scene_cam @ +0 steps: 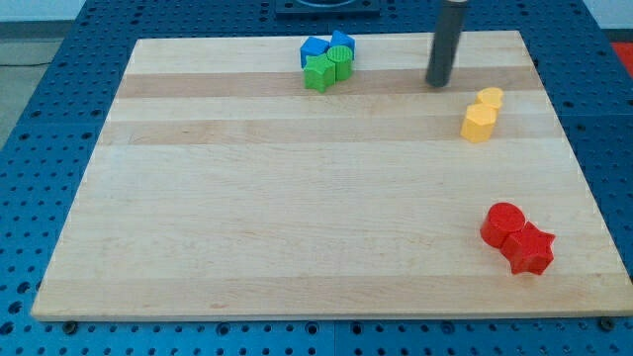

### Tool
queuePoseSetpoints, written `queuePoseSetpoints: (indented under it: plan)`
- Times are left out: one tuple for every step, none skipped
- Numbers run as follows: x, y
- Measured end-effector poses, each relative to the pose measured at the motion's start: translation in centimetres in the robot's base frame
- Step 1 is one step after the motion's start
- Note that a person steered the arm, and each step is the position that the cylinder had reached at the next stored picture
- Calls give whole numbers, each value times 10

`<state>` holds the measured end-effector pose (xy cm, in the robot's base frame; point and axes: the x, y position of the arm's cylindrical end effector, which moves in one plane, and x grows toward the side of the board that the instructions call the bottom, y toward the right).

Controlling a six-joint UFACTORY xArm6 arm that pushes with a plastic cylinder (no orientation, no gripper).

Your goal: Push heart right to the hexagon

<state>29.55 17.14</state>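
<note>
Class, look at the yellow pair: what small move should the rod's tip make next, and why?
Probably slide my tip toward the view's right, above the upper yellow block, seemingly the heart. It touches the yellow hexagon at its top-right; my tip sits left of both.

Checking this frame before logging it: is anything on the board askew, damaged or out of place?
Nothing stands out. The blocks sit in three tight clusters: blue and green, yellow, red. My tip rests apart from all of them, upper left of the yellow pair.
</note>
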Motion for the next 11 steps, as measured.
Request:
queuePoseSetpoints:
  plan:
    - [2,37]
    - [19,30]
    - [39,29]
    - [44,29]
    - [53,30]
    - [45,51]
    - [46,69]
    - [53,69]
    - [74,69]
    - [89,69]
    - [103,69]
